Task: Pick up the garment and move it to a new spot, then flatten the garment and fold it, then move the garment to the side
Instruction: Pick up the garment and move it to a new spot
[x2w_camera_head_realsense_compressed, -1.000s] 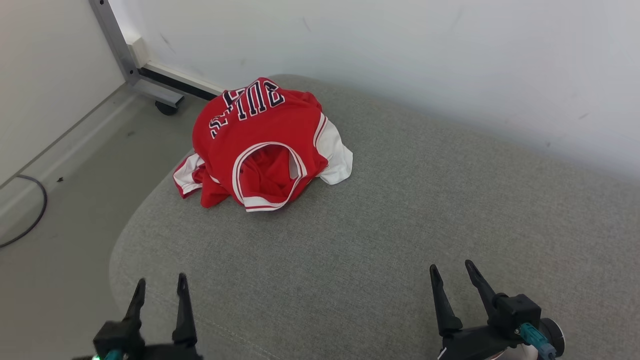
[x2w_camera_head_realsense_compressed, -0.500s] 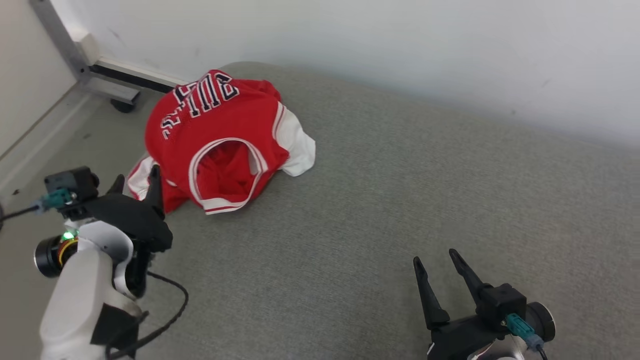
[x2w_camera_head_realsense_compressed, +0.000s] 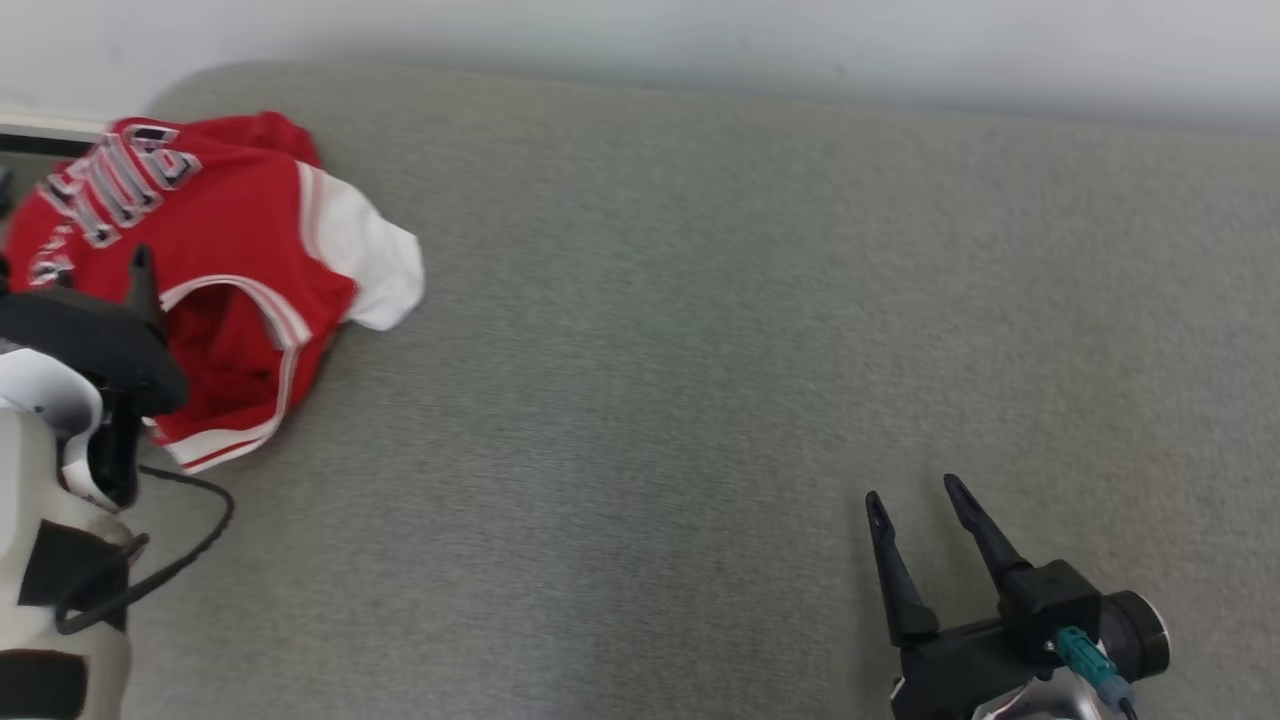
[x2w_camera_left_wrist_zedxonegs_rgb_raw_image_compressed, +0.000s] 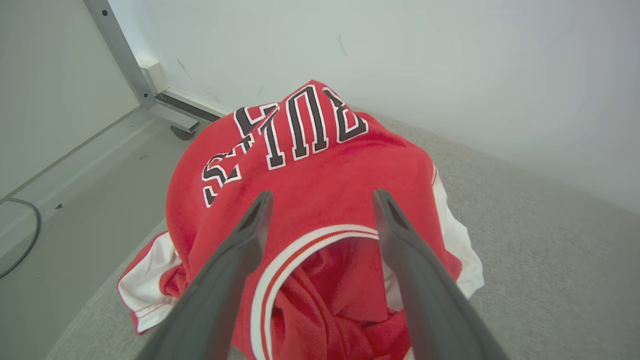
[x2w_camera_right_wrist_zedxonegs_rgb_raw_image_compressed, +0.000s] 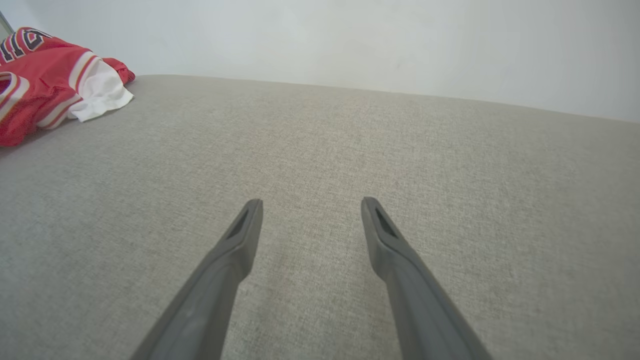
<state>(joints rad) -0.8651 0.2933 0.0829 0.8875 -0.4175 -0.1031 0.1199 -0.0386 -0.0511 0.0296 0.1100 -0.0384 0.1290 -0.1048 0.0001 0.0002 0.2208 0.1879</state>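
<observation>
The garment (x2w_camera_head_realsense_compressed: 240, 250) is a crumpled red jersey with white sleeves and dark lettering, heaped at the left end of a grey upholstered surface (x2w_camera_head_realsense_compressed: 680, 360). My left gripper (x2w_camera_left_wrist_zedxonegs_rgb_raw_image_compressed: 324, 194) is open just above the garment (x2w_camera_left_wrist_zedxonegs_rgb_raw_image_compressed: 310, 165), its two fingers straddling the white-trimmed neck opening without gripping it. In the head view one left fingertip (x2w_camera_head_realsense_compressed: 140, 262) stands over the red cloth. My right gripper (x2w_camera_head_realsense_compressed: 911, 489) is open at the lower right, far from the garment. In the right wrist view, that right gripper (x2w_camera_right_wrist_zedxonegs_rgb_raw_image_compressed: 311, 201) has bare fabric below it, and the garment (x2w_camera_right_wrist_zedxonegs_rgb_raw_image_compressed: 45, 85) lies at the far left.
A pale wall runs along the far edge of the surface. Left of the surface is floor (x2w_camera_left_wrist_zedxonegs_rgb_raw_image_compressed: 75, 200), with a metal frame leg on a caster (x2w_camera_left_wrist_zedxonegs_rgb_raw_image_compressed: 172, 122) and a dark cable (x2w_camera_left_wrist_zedxonegs_rgb_raw_image_compressed: 25, 235). My left arm's cable (x2w_camera_head_realsense_compressed: 170, 560) hangs near the surface's left edge.
The head camera has swung right, so the whole scene has shifted left. My left arm has risen from the lower left up to the garment's near side. Both grippers have stayed open.
</observation>
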